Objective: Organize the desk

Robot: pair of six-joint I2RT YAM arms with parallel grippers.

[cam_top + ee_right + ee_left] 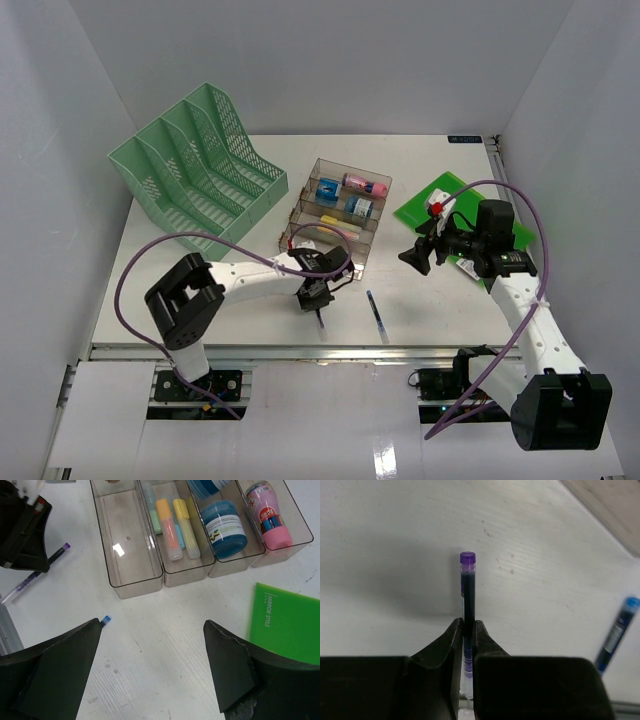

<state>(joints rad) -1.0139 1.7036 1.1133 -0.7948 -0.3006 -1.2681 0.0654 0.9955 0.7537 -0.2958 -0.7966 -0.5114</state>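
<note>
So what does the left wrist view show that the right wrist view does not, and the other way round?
Only the left wrist view: seen close, the left gripper shut on the barrel of the purple-capped pen.
Only the right wrist view: an orange highlighter, a yellow highlighter, a blue jar and a pink bottle in the clear tray's compartments, the green notebook, and the open right gripper.
Both: the purple-capped pen, the blue-capped pen lying apart from it, the clear tray, and the white desk.
</note>
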